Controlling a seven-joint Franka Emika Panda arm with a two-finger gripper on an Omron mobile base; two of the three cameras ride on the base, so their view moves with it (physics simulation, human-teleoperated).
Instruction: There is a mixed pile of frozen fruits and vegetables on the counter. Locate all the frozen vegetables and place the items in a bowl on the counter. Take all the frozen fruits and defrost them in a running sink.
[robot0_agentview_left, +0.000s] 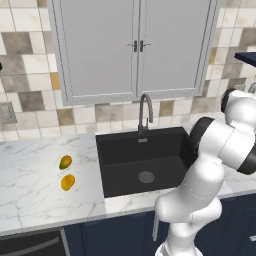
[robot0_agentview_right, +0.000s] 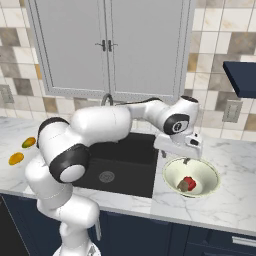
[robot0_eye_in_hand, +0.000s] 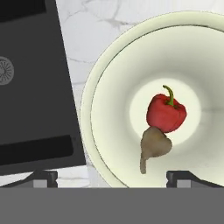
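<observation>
The pale bowl (robot0_agentview_right: 212, 172) stands on the marble counter (robot0_agentview_right: 235, 205) right of the black sink (robot0_agentview_right: 125, 162). Inside it lie the red pepper-like vegetable (robot0_eye_in_hand: 166, 113) and the grey-brown mushroom (robot0_eye_in_hand: 154, 146), touching each other; both vegetables also appear as red pepper (robot0_agentview_right: 190, 181) and mushroom (robot0_agentview_right: 183, 186). My gripper (robot0_eye_in_hand: 113, 178) hovers open just above the bowl (robot0_eye_in_hand: 109, 87), fingertips (robot0_eye_in_hand: 183, 177) wide apart and holding nothing; the gripper (robot0_agentview_right: 186, 159) hangs over the bowl's left rim. Two yellow-orange fruits (robot0_agentview_left: 65, 162) (robot0_agentview_left: 68, 182) lie on the counter left of the sink (robot0_agentview_left: 145, 160).
A dark gooseneck faucet (robot0_agentview_left: 145, 112) rises behind the basin, with its round steel drain (robot0_agentview_left: 146, 176) at the bottom. Pale cabinet doors (robot0_agentview_left: 135, 45) hang above the tiled wall. A navy shelf edge (robot0_agentview_right: 242, 77) juts in at the right. My arm spans over the sink.
</observation>
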